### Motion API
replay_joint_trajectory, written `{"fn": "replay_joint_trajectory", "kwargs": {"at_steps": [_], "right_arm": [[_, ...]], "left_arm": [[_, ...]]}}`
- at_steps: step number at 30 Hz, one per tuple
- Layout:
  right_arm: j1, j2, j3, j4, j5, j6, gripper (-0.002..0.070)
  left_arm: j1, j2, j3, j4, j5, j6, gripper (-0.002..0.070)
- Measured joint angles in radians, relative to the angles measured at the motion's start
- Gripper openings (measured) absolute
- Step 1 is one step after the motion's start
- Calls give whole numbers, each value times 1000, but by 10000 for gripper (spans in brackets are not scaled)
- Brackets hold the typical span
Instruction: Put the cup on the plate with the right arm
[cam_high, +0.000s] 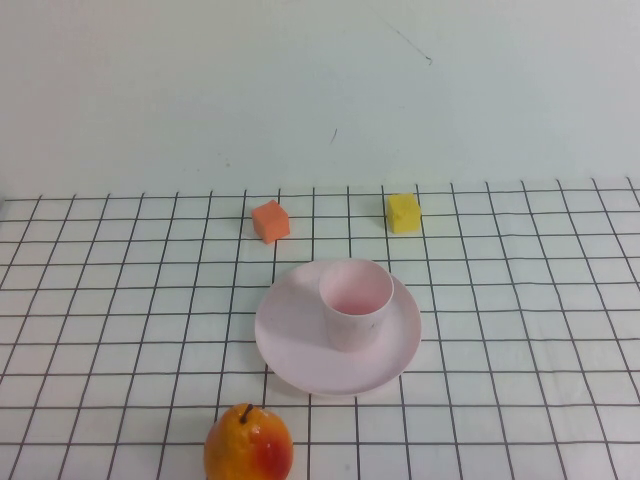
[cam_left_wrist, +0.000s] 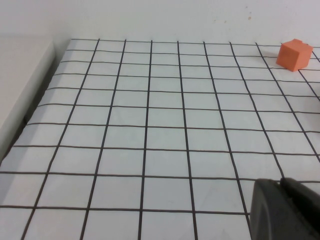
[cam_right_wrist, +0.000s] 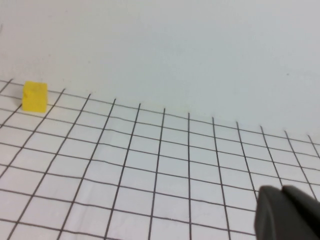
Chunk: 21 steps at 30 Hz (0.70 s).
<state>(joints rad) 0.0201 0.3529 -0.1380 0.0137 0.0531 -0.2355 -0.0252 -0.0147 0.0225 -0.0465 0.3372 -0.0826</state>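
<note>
Already the small pale pink handleless plastic cup (cam_high: 356, 302) stands upright on the round, shallow pale pink plate (cam_high: 290, 345), a little toward the plate's far right side, so the placing looks finished. Just behind them sit an orange foam cube (cam_high: 270, 221) and a yellow foam cube (cam_high: 403, 212); near the front edge lies a yellow-red plastic pear (cam_high: 249, 444), all on the white black-gridded counter (cam_high: 520, 330). Neither arm shows from above. The left gripper (cam_left_wrist: 287, 210) and the right gripper (cam_right_wrist: 287, 212) each show only as a dark corner in their own wrist views, seemingly holding nothing, though whether the jaws are parted I cannot tell. What remains is parking the right arm well clear of the cup.
</note>
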Motion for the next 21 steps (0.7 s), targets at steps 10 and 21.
{"fn": "replay_joint_trajectory", "kwargs": {"at_steps": [10,21], "right_arm": [[-31,-233,136,1,-2,37,-1],[-31,-360,166,2,78,39,-1]], "left_arm": [[0,0,0,0,0,0,-3],[0,0,0,0,0,0,-3]]}}
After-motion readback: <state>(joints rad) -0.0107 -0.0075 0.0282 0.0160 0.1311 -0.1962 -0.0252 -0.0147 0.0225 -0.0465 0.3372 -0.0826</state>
